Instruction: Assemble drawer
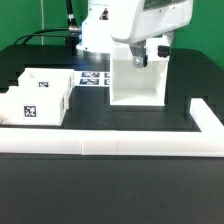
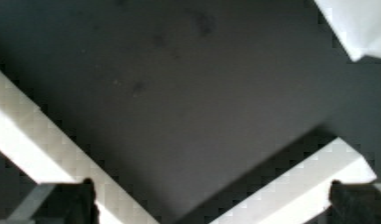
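The tall open-front box housing (image 1: 136, 84) stands upright at the table's middle, open side facing the camera. My gripper (image 1: 145, 55) hovers in front of it. In the wrist view the gripper (image 2: 205, 208) is open, its dark fingers (image 2: 52, 205) wide apart. Two white stretches of the border bar run together between them over a dark surface. The fingers do not touch it. Two smaller white trays (image 1: 38, 95) with square tags sit one behind the other at the exterior view's left.
The marker board (image 1: 93, 78) lies flat behind the trays, beside the housing. A long low white border bar (image 1: 120, 148) runs along the front and turns back at the exterior view's right (image 1: 206, 120). The arm's base stands at the back.
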Tool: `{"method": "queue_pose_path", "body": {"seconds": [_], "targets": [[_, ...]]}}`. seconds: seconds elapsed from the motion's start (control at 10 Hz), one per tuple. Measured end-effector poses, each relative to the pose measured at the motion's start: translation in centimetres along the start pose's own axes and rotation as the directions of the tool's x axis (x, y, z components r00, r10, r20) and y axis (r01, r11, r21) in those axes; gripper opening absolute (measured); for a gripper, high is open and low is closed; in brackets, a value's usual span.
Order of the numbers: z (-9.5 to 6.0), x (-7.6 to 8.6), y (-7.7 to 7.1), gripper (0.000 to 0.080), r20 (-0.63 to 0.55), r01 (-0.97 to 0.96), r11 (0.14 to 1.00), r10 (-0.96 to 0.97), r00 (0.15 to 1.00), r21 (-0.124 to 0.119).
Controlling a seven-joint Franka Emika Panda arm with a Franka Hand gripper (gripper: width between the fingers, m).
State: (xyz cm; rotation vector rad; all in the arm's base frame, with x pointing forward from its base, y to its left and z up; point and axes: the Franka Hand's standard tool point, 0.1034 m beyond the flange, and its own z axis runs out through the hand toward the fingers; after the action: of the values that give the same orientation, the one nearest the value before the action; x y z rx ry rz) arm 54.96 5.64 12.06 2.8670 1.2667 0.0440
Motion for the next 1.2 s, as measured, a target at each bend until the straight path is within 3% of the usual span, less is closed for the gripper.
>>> {"method": "queue_pose_path", "body": {"seconds": [0.1,0.3,0.4,0.8,1.0,1.2], "targets": [[-0.4,-1.2,-1.5,0.0649,-0.021,-0.078,0.997,0.078,0.997,-0.017],[-1.0,-2.8,-4.6,0.0649,-0.037,-0.241,0.97,0.24,0.97,-0.026],[-1.4,-3.3,-5.6,0.0649,-0.029,-0.282,0.959,0.282,0.959,-0.014],[-1.3,-3.4,-5.8,0.0649,-0.026,-0.325,0.946,0.325,0.946,-0.012],[-1.4,-3.7,-7.8,0.0649,-0.016,-0.496,0.868,0.496,0.868,-0.019],[-0.7,-4.0,-8.9,0.0649,0.0,-0.551,0.835,0.551,0.835,-0.005]]}}
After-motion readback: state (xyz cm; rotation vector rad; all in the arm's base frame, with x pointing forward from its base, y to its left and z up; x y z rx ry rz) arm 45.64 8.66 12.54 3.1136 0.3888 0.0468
